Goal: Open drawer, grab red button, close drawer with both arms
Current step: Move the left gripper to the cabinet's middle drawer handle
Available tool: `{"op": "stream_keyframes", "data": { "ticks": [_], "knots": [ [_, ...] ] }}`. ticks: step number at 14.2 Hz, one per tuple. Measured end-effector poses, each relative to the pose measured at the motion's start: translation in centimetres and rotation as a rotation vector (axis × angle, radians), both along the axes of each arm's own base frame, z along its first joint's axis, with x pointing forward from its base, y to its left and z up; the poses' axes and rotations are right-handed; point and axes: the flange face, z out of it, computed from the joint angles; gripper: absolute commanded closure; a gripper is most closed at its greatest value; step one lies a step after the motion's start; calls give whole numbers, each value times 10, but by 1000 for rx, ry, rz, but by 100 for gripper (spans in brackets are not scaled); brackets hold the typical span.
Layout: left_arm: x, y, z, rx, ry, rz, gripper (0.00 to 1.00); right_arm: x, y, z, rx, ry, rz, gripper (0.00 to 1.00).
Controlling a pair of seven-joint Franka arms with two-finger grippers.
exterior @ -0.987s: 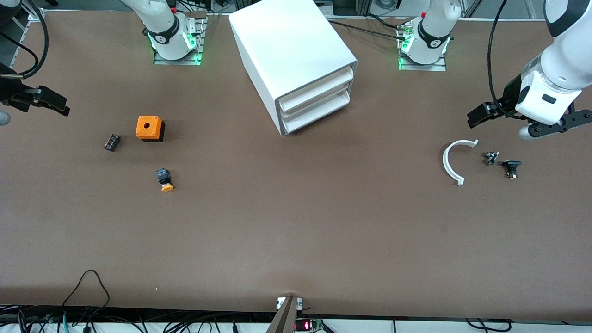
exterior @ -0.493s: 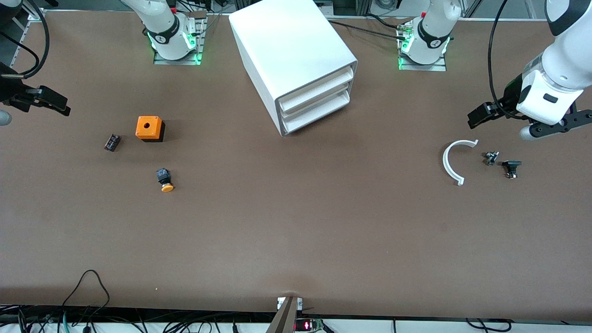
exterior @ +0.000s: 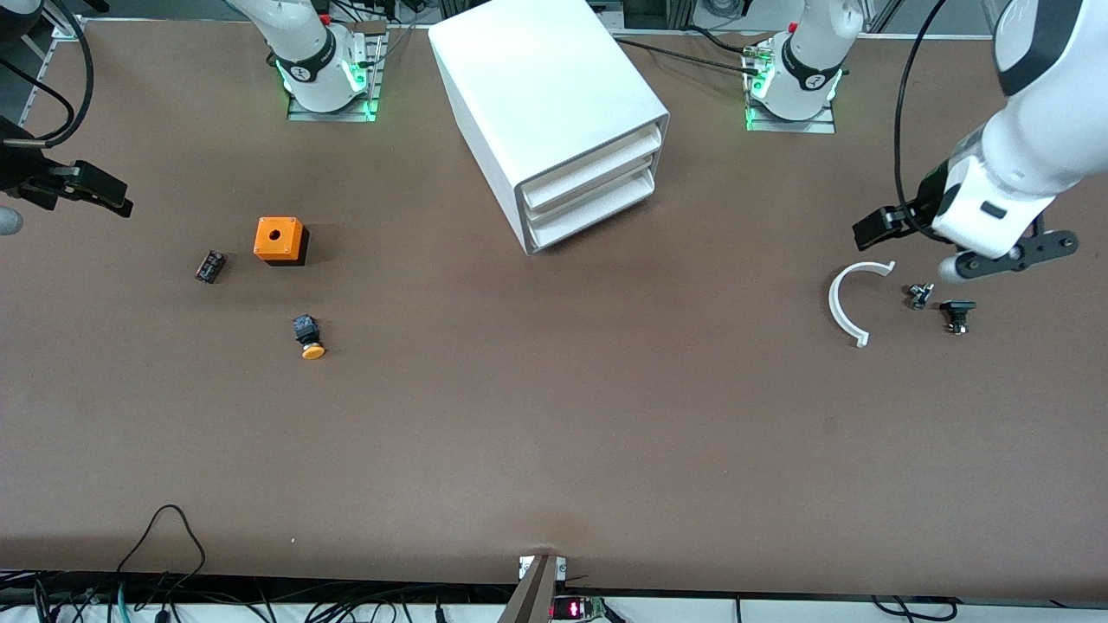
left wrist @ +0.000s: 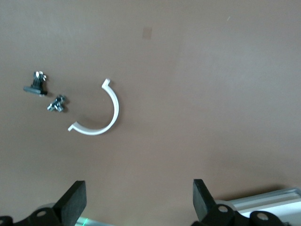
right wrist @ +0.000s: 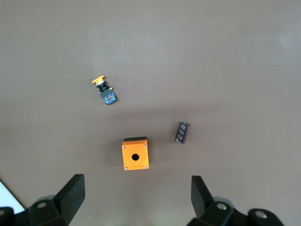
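Note:
The white box cabinet point(exterior: 554, 104) stands between the two arm bases. Its lowest drawer point(exterior: 597, 215) is shut, as are those above it. The red-capped button is hidden from every view. My left gripper point(exterior: 1004, 253) hangs open and empty over the table at the left arm's end, above the small parts there; the left wrist view shows its jaws wide apart point(left wrist: 139, 190). My right gripper point(exterior: 22, 186) hangs at the right arm's end of the table, open and empty point(right wrist: 138, 190), near the orange box.
An orange box with a hole point(exterior: 280, 240) point(right wrist: 135, 154), an orange-capped button point(exterior: 309, 338) point(right wrist: 104, 89) and a small black part point(exterior: 209, 266) point(right wrist: 183, 132) lie at the right arm's end. A white curved clip point(exterior: 838, 305) point(left wrist: 101, 125) and two small metal parts point(exterior: 919, 295) point(exterior: 956, 313) lie at the left arm's end.
My left gripper has moved a little toward the cabinet and the white curved clip. The right arm has not moved. The drawers stay shut.

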Motion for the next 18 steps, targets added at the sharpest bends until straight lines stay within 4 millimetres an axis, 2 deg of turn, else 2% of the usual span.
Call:
{"op": "stream_keyframes", "data": {
  "ticks": [2,3,6,14,18],
  "knots": [
    [10,-3,-26,4,54,-9,0,0,0,0,0,1,1,0],
    [13,-8,-30,3,64,-20,0,0,0,-1,0,1,1,0],
    [9,-26,-25,4,81,-53,0,0,1,-1,0,2,1,0],
    [9,-17,-11,-21,96,-167,0,1,5,-5,0,9,10,0],
    [5,-20,-17,-102,149,-262,0,2,9,-8,1,12,16,0]
  ]
}}
